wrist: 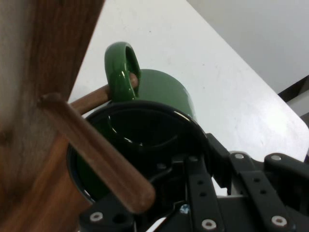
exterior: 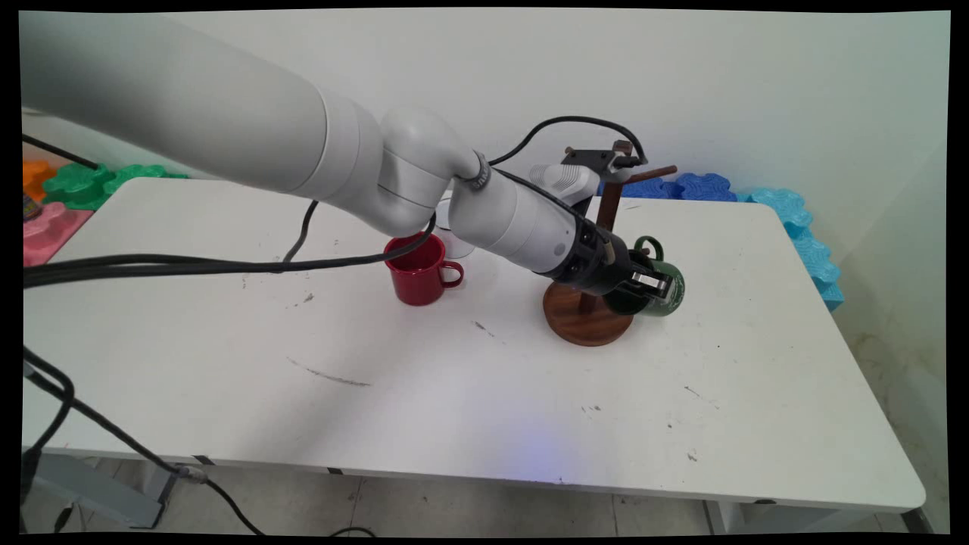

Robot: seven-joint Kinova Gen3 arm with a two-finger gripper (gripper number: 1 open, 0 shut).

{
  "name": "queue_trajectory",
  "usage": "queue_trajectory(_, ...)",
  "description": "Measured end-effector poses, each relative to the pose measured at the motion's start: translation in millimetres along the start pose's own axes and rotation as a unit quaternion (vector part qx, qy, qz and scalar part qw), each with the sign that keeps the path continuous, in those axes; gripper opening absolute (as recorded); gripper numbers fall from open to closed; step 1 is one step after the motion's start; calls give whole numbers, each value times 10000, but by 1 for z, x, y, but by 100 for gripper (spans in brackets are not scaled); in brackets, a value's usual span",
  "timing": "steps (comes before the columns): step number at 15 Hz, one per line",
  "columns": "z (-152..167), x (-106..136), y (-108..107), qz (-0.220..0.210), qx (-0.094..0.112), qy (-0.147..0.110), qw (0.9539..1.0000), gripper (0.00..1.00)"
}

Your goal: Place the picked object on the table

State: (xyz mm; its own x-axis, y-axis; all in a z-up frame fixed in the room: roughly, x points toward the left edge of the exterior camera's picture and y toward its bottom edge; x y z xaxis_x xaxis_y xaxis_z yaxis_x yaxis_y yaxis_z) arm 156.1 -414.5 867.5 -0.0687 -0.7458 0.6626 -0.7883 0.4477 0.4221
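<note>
The fingers are pinching the rim of a green mug, 1 finger inside its dark mouth and the other against the outside wall. In the hand view the mug lies tipped on its side with its mouth toward the camera, and its looped handle is threaded over a wooden peg that pokes through the loop. A 2nd peg crosses in front of the mug's mouth, nearer the camera.

Both pegs belong to a brown wooden mug stand just behind and beside the fingers; its upright post rises from a round base that rests on the white counter. The mug hangs off the counter, beside the post and well above the base. Another peg sticks out near the top of the post.

Farther from the fingers, back along the arm, a red mug stands upright on the counter with its handle turned toward the stand. A white cup shows partly behind the arm, just beyond the red mug. Blue foam tiles lie along the counter's far edge beyond the stand, and green, orange and pink ones lie well apart at the opposite far corner.
</note>
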Motion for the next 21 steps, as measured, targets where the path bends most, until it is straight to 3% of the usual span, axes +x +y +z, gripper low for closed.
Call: queue_trajectory(21,-12,-3,15,209,-202,-83,9995,0)
